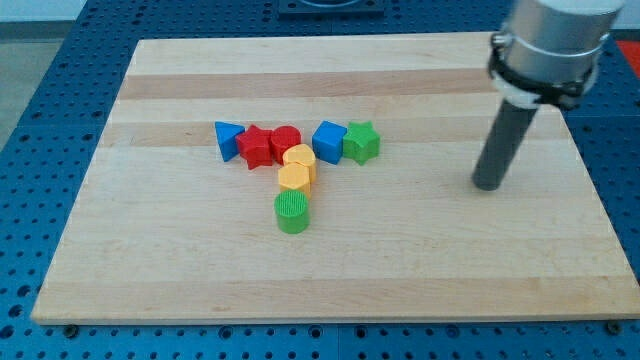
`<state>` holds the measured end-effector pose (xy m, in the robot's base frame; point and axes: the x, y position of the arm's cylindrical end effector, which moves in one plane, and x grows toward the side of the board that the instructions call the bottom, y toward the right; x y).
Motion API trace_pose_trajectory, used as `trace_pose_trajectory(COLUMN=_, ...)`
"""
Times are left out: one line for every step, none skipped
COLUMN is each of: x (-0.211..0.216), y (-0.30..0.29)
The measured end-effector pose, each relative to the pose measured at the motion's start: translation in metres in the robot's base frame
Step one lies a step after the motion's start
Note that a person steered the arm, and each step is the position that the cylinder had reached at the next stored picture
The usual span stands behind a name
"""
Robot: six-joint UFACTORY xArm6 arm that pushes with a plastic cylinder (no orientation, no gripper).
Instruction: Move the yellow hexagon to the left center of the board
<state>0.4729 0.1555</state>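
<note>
The table is the biggest thing here, a pale wooden board on a blue perforated base, and it carries every block in one tight cluster toward the view's left of centre. I take the yellow hexagon as the landmark, since it is the block the task wants at the left centre of the table.

The arm comes down from the view's top right, well apart from the hexagon, and ends in a dark rod. My tip rests on bare wood far to the view's right of the hexagon, touching no block. There are no fingers on this rig, so nothing opens, closes or holds anything; the rod can only push. Standing to the right probably suits a leftward shove, as the push has to come from that side.

Just below the hexagon, touching or nearly so, stands the green cylinder. Directly above it, pressed close, sits a yellow heart-like block. Above and to the view's right of the hexagon are the blue cube and the green star. Above and to its left lie the red cylinder, the red star and the blue triangle.

The hexagon is hemmed in above and below, so I judge a clean push will likely disturb its neighbours.
</note>
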Motion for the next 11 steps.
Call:
trace_pose_trajectory(x=-0.001, y=-0.053)
trace_pose_trajectory(x=-0.002, y=-0.099)
trace_pose_trajectory(x=-0.002, y=-0.147)
trace_pose_trajectory(x=-0.002, y=-0.183)
trace_pose_trajectory(x=-0.002, y=-0.217)
trace_pose_trajectory(x=-0.001, y=-0.242)
trace_pose_trajectory(x=0.011, y=-0.245)
trace_pose_trajectory(x=0.025, y=-0.261)
trace_pose_trajectory(x=0.021, y=-0.300)
trace_pose_trajectory(x=0.019, y=-0.323)
trace_pose_trajectory(x=0.047, y=-0.324)
